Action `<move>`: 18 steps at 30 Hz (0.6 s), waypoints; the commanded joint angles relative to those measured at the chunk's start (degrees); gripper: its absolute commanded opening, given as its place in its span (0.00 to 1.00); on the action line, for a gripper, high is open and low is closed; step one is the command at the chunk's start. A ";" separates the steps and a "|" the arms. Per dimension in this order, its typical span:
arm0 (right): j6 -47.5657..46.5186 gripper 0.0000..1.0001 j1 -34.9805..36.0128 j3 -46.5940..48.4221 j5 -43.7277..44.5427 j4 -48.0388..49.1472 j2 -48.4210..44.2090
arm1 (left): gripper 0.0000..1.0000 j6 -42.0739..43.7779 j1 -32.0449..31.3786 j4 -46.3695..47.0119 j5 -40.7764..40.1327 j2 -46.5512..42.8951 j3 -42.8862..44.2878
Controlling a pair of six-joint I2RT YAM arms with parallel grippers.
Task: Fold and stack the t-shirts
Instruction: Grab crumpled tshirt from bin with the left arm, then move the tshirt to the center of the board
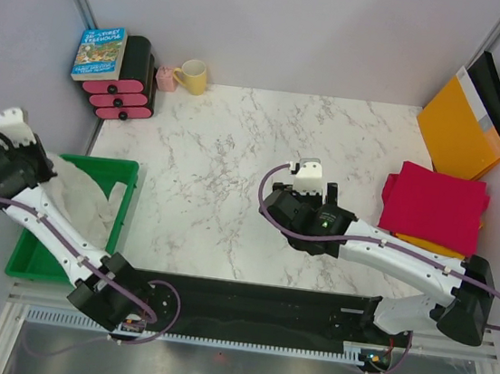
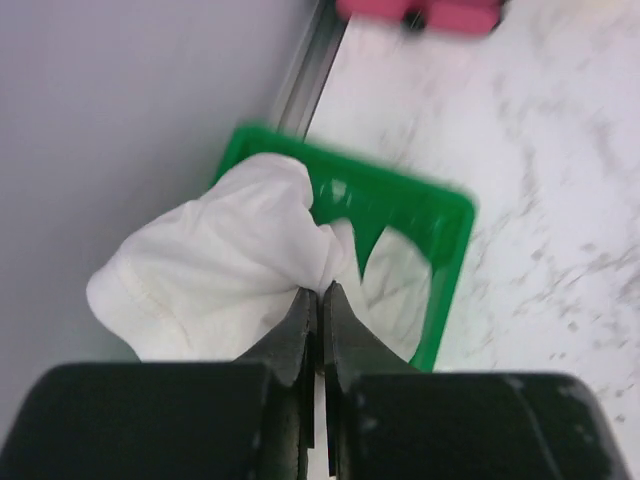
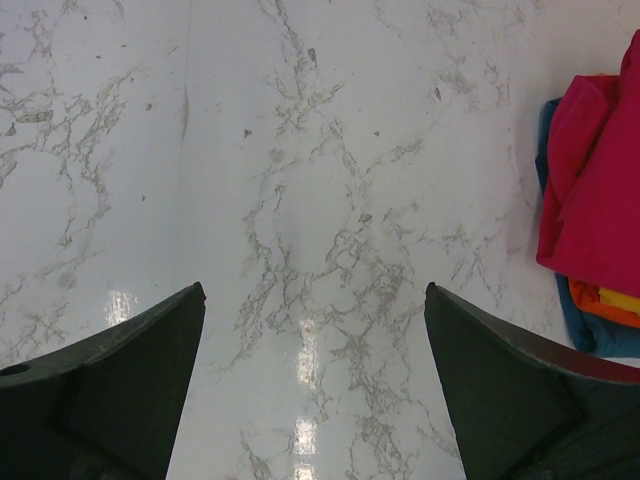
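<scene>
White t-shirt (image 2: pixel 220 270), bunched, is pinched in the clenched left gripper (image 2: pixel 320 300) above the green bin (image 2: pixel 452 250) at far left, with the bare marble tabletop (image 1: pixel 237 140) lying to its right, where the right gripper (image 3: pixel 312 300) hovers spread open near the red-topped folded stack (image 1: pixel 434 210).

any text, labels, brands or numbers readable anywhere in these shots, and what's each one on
Book: lettering on its blue cover, too small and blurred to read.
No writing can be made out anywhere else: none on the yellow mug, the orange envelope, the green bin, the red t-shirt or the white t-shirt.
</scene>
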 commanded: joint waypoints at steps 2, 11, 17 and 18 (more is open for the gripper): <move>-0.42 0.98 -0.09 4.20 1.24 1.25 1.41 | 0.02 -11.99 -10.12 -8.33 16.17 1.25 25.33; -4.20 0.98 -0.01 9.74 4.58 1.78 -0.35 | 0.02 -19.30 -42.65 -10.71 12.31 6.96 43.19; -3.24 0.98 -0.27 8.69 4.85 1.34 -4.82 | 0.02 -22.46 -51.63 -8.60 14.07 10.83 54.08; -2.89 0.98 -0.27 7.99 4.85 1.08 -5.36 | 0.02 -22.56 -51.63 -8.34 15.20 11.53 57.58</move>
